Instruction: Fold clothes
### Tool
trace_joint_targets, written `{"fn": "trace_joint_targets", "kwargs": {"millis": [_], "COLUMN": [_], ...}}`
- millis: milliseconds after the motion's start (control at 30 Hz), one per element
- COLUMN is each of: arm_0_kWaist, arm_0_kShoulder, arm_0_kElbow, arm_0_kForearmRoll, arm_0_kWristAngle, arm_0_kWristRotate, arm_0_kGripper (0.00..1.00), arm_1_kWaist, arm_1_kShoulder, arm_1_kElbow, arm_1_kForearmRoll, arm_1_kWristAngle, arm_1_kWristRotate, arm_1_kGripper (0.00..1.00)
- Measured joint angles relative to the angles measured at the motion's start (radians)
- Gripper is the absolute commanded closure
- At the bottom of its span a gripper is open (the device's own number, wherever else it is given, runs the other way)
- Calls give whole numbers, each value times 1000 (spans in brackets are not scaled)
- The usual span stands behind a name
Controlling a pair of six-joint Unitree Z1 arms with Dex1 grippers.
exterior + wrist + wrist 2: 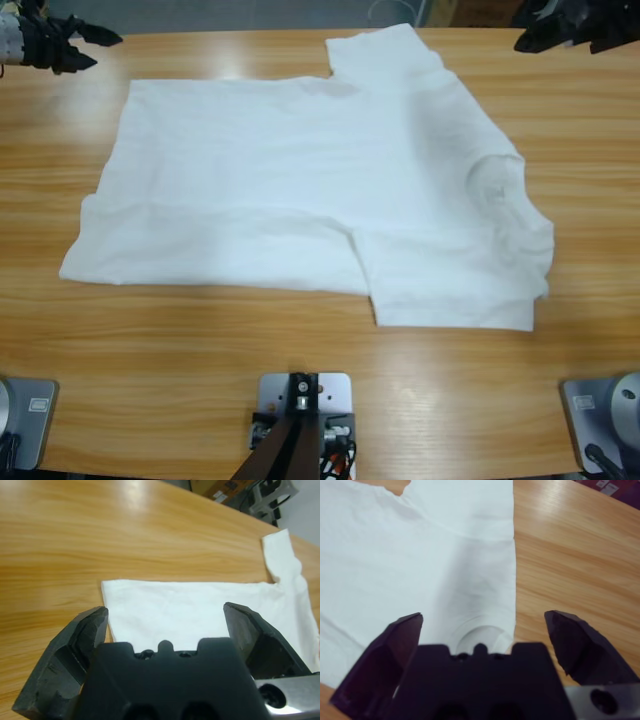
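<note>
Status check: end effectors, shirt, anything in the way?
Left end effector open, empty. Right end effector open, empty. T-shirt spread on table, unfolded. Nothing in the way.

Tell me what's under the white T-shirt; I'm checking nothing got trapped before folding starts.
Only the wooden table shows around the T-shirt, which lies flat without bulges. Whatever is directly beneath stays covered by the cloth.

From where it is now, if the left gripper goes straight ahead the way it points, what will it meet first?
Most likely the T-shirt. The left gripper, jaws open, looks straight along onto the white cloth near its corner, with nothing between. Past the cloth is only bare table. Depth is hard to judge, so it may touch wood just short of the edge.
</note>
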Motion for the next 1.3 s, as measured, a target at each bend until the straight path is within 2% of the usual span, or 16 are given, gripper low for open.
{"fn": "trace_joint_targets", "kwargs": {"millis": [267,900,1067,1200,1300], "arm_0_kWaist": [0,-3,-71,-145,-158], "arm_0_kShoulder": [32,49,49,46,46], "arm_0_kElbow": [0,-1,-1,-15,-51], "arm_0_kForearmRoll": [-1,-2,-2,31,79], "arm_0_kWristAngle": [0,8,131,338,415], "arm_0_kWristRotate": [1,7,60,130,151], "arm_0_kGripper": [101,105,101,101,101], "arm_1_kWaist": [-9,-23,-41,-54,-55], "arm_1_kShoulder": [57,81,81,81,81], "arm_1_kElbow": [-49,-57,-57,-57,-57], "arm_1_kForearmRoll": [-1,-6,-42,-50,-57], "arm_1_kWristAngle": [0,0,0,0,0], "arm_1_kWristRotate": [0,0,0,0,0], "arm_1_kGripper": [9,9,9,9,9]}}
